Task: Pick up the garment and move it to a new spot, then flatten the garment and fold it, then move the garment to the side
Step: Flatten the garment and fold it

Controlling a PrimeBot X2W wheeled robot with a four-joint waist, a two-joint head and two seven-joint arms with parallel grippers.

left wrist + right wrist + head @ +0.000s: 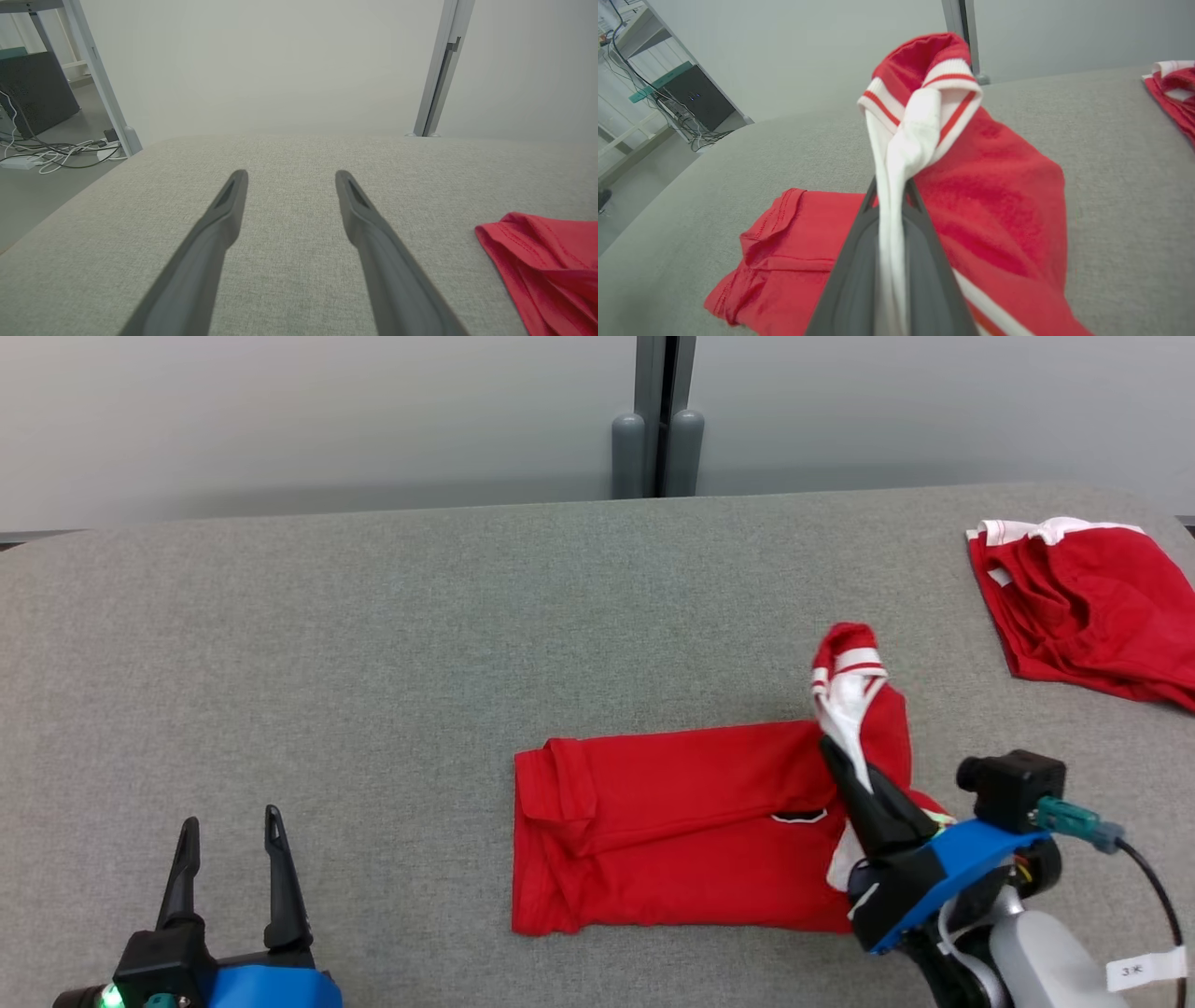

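Observation:
A red garment (672,831) with white striped trim lies partly folded in a long band on the grey table (373,644). My right gripper (831,747) is shut on the white trim at its right end, lifting that end above the table. In the right wrist view the trim (915,126) runs up between the closed fingers (924,242), and the rest of the red garment (794,252) lies flat below. My left gripper (231,823) stands open at the lower left, nothing between its fingers (215,228); a corner of the garment (546,261) shows at its right.
A second red garment (1088,607) with white trim lies crumpled at the table's far right; it also shows in the right wrist view (1174,88). A grey post (658,420) stands behind the table. Cables (51,156) lie on the floor off the left edge.

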